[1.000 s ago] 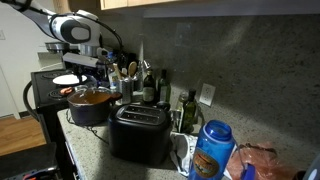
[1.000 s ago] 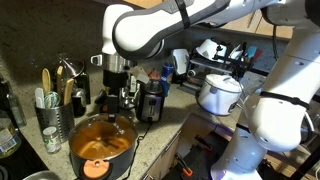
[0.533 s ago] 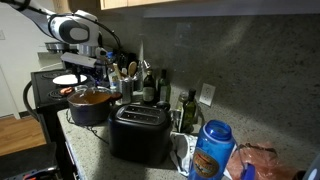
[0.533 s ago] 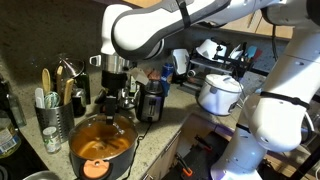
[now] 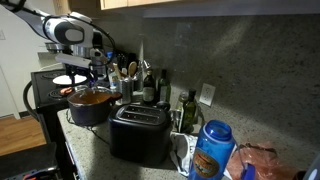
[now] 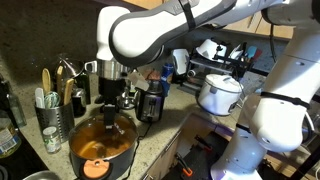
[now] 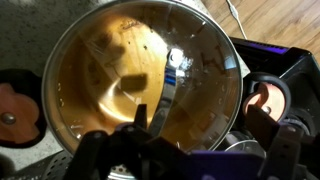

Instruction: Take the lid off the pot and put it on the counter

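The dark grey pot (image 5: pixel 88 112) with an orange-red inside stands on the speckled granite counter (image 5: pixel 100 158), next to the stove. The see-through lid (image 5: pixel 92 97) lies on it and also shows in an exterior view (image 6: pixel 106 134). In the wrist view the shiny lid (image 7: pixel 195 60) covers the pot (image 7: pixel 52 70) and fills the picture. My gripper (image 5: pixel 84 82) hangs just above the lid, also visible in an exterior view (image 6: pixel 110 104). In the wrist view its jaws (image 7: pixel 200 122) are spread wide over the lid and hold nothing. The lid's metal handle shows plainly.
A black toaster (image 5: pixel 140 135) stands right beside the pot. A utensil holder (image 6: pixel 48 118) and bottles (image 5: pixel 150 88) line the backsplash. A white plate (image 5: pixel 65 79) lies on the black stove (image 5: pixel 42 92). A white cooker (image 6: pixel 218 92) stands further off.
The arm has shifted slightly sideways and the gripper has come down closer to the lid. The pot and the lid have not moved.
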Robot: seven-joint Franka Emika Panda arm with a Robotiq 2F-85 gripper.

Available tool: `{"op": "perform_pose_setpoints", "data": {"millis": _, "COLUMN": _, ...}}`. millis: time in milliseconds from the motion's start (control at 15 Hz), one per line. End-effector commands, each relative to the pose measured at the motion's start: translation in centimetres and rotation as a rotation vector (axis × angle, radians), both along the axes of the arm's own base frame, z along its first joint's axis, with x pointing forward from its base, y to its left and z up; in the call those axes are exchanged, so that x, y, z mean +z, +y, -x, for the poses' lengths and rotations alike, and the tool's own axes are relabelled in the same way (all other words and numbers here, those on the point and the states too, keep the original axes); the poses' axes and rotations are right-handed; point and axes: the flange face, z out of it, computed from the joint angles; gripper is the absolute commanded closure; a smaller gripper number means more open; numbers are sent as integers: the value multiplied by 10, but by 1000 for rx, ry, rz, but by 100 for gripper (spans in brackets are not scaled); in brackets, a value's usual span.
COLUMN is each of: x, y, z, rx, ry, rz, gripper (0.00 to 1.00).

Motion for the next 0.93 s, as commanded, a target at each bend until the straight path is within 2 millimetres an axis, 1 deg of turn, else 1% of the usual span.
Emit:
{"op": "perform_pose_setpoints", "data": {"millis": 0, "x": -3, "y": 5, "z": 8, "rx": -28, "ry": -6, "rz": 2, "gripper": 0}}
{"op": "perform_pose_setpoints", "data": {"millis": 467, "x": -7, "y": 0, "z": 4, "rx": -68, "ry": -29, "rz": 15, "gripper": 0}}
{"op": "perform_pose_setpoints", "data": {"millis": 867, "x": -14, "y": -11, "z": -3, "rx": -94, "ry": -51, "rz": 32, "gripper": 0}}
